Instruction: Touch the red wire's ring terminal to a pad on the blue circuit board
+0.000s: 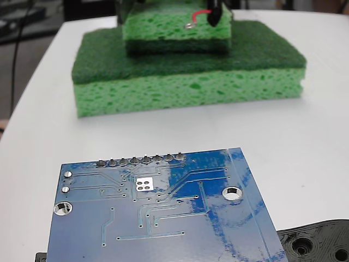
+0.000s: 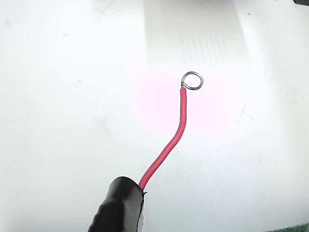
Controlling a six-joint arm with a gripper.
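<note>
In the fixed view the blue board (image 1: 163, 213) fills the lower middle of the frame, glossy and held up above the white table (image 1: 316, 125). A row of silver solder points (image 1: 140, 160) runs along its far edge, a small silver patch with holes (image 1: 144, 184) sits just below them, and round holes show at left and right. A black plastic part (image 1: 316, 243) lies in the lower right corner, reaching under the board.

Beyond a bare strip of table, in the upper middle, two green sponges are stacked: a large one (image 1: 185, 82) with a smaller one (image 1: 174, 30) on top.

At the top edge of the frame, in front of the small sponge, the red wire (image 1: 202, 15) comes out of a black sleeve (image 1: 214, 13) and ends in its ring (image 1: 189, 24). Whether the ring touches the sponge or hangs clear of it cannot be told.

The wrist view shows the wire (image 2: 169, 140) curving from the sleeve (image 2: 118, 205) at lower left up to the ring (image 2: 192, 80) at centre, with only white table beneath. The board is not in that view.

The fingers appear in neither view, so how far they are open, and how the sleeve is held, cannot be told.

The step in hand looks like the approach: the ring is well apart from the board. The next move calls for carrying the ring toward the camera and down, then setting it gently on one solder point.
</note>
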